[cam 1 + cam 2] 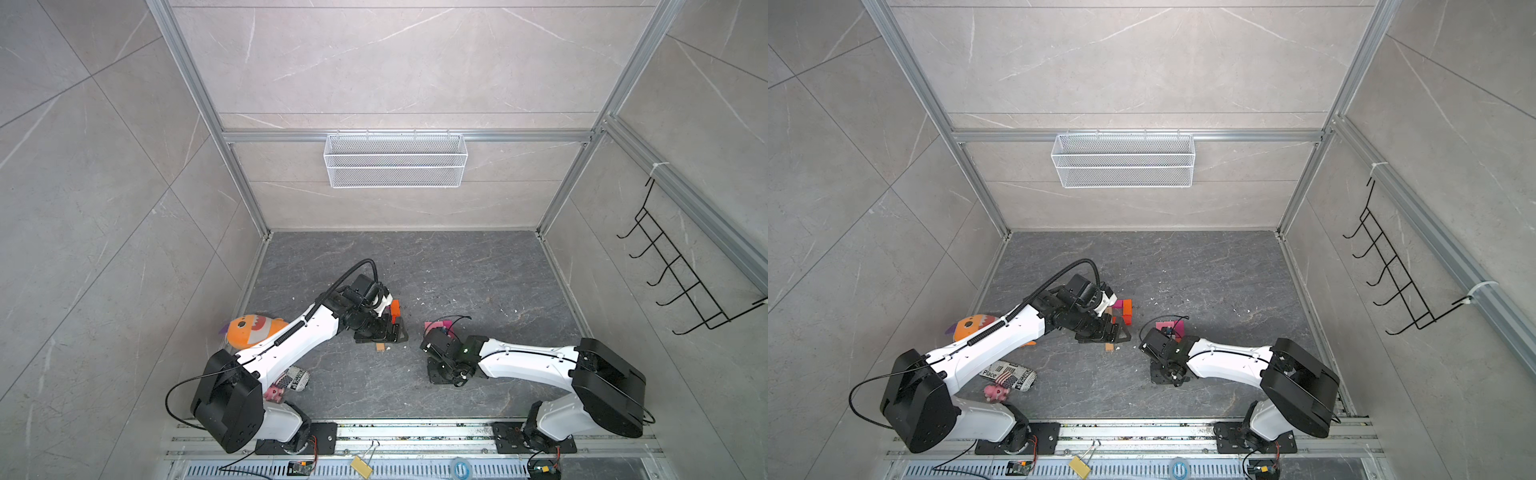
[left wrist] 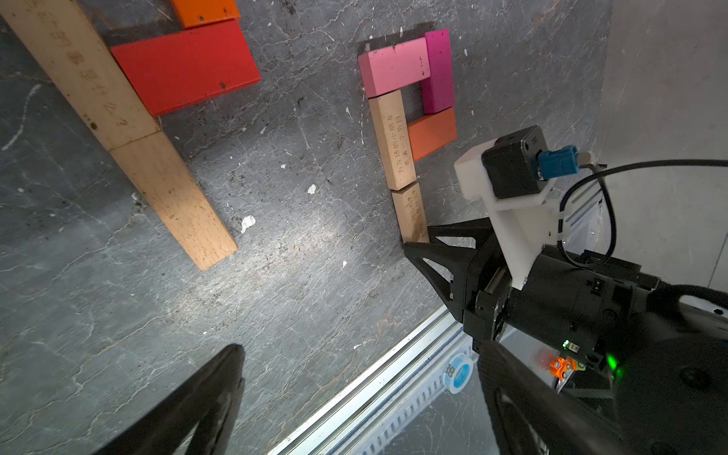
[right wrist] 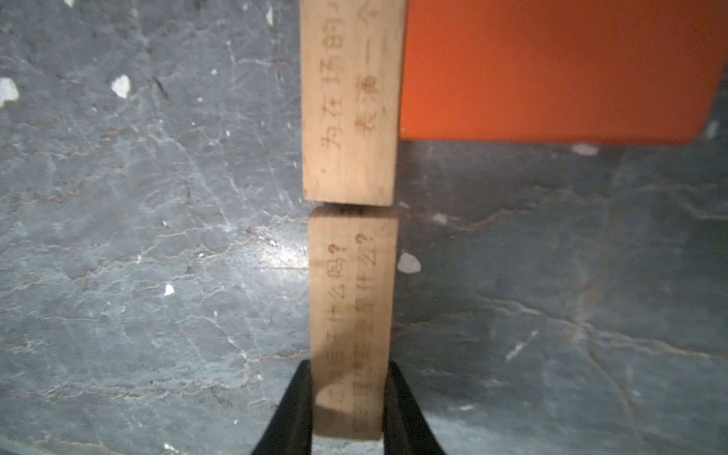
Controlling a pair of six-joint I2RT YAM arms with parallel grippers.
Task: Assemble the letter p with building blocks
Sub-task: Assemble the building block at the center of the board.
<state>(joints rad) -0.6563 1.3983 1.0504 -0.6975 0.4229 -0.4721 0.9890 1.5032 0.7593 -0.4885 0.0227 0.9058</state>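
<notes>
Eyes on the lower stem block (image 3: 350,307): plain tan wood, flat on the table (image 3: 138,236), butted end to end against the upper stem block (image 3: 348,98) with only a hairline seam between them. The right gripper (image 3: 348,394) is clamped on it, fingers (image 3: 293,413) pinching the two long edges at the end farthest from the upper stem block. Good spot, I'd say. It's a stiff little bar, light and smooth-faced, likely to skate on this stone top, so a hold across the narrow width steers it without crowding the joint. Push too hard, though, and its neighbours could shunt.

Out from there, the orange block (image 2: 431,134) touches the upper stem block's side. The magenta block (image 2: 438,71) stands past it, and the pink block (image 2: 394,69) caps the upper stem block's far end. That closes the loop, so this P (image 2: 394,118) looks all but done.

The other P (image 2: 130,98), red and orange on a tan stem, lies well apart from the upper stem block. On that same side hangs the left gripper (image 2: 360,350), jaws spread wide, holding nothing. The fish (image 1: 249,330) sits farther off again.
</notes>
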